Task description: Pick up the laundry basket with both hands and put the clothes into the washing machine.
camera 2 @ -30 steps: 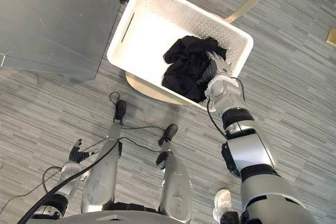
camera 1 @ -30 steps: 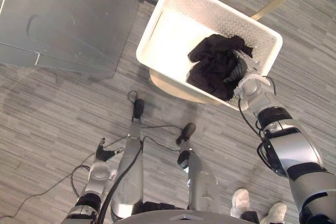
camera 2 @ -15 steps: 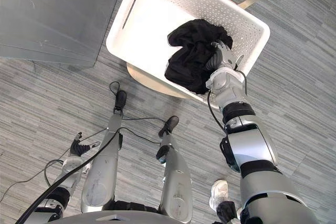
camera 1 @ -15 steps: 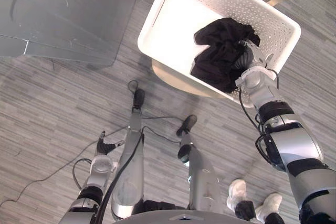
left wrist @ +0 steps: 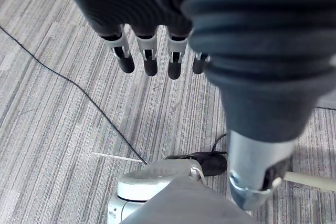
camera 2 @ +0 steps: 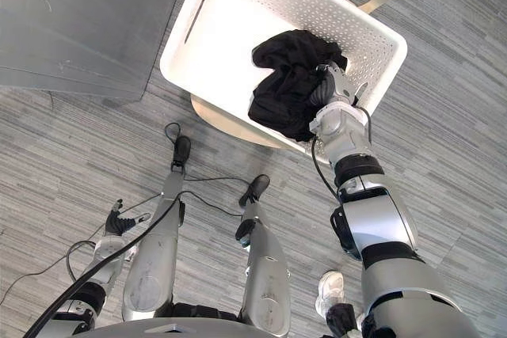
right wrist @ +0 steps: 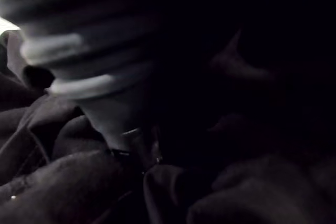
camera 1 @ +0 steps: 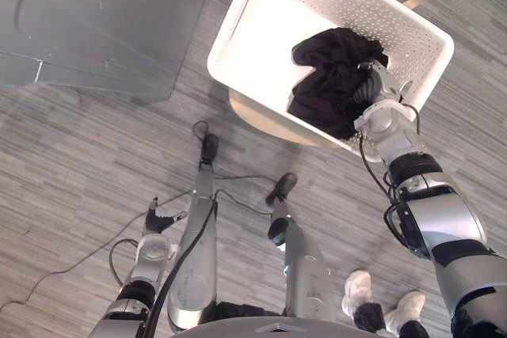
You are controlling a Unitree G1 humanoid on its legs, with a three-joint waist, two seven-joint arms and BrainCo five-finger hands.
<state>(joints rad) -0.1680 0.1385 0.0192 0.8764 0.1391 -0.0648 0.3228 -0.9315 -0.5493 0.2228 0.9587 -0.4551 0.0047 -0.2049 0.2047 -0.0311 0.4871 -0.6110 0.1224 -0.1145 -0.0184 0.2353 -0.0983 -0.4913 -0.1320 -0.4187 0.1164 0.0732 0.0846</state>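
The right hand [camera 1: 377, 108] is being sunk into the black clothes [camera 1: 326, 77], which are lying heaped at the near right of the white laundry basket [camera 1: 356, 5]. Whether cloth is being gripped cannot be told. The left hand [camera 1: 155, 225] is being held low at the near left, open and empty. A full bunch should be gathered before lifting, so that nothing is dragged over the rim. The basket is being borne on a pale round stand [camera 1: 261, 116] with the grey washing machine [camera 1: 95, 21] just left of it. Open floor is being offered nearer in, though a person's shoes [camera 1: 360, 286] are standing near right.
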